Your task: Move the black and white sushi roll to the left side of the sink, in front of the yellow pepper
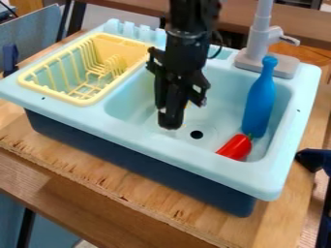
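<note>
Two toy items sit in the right part of the light blue basin: a blue bottle and a glossy red pepper. The bottle tilts, its base low in the basin and its narrow neck up near the rim, in front of the grey faucet at the upper right of the frame. The pepper lies just beside the bottle's base, its green stem toward it. Down from the top edge comes the black arm, and its gripper hangs over the basin near the middle of the frame, to the upper left of the dark drain hole. A small yellow-orange patch shows behind the gripper; whether the claw is clenched, released or grasping that patch, I cannot tell. A pale yellow dish rack occupies the upper left.
</note>
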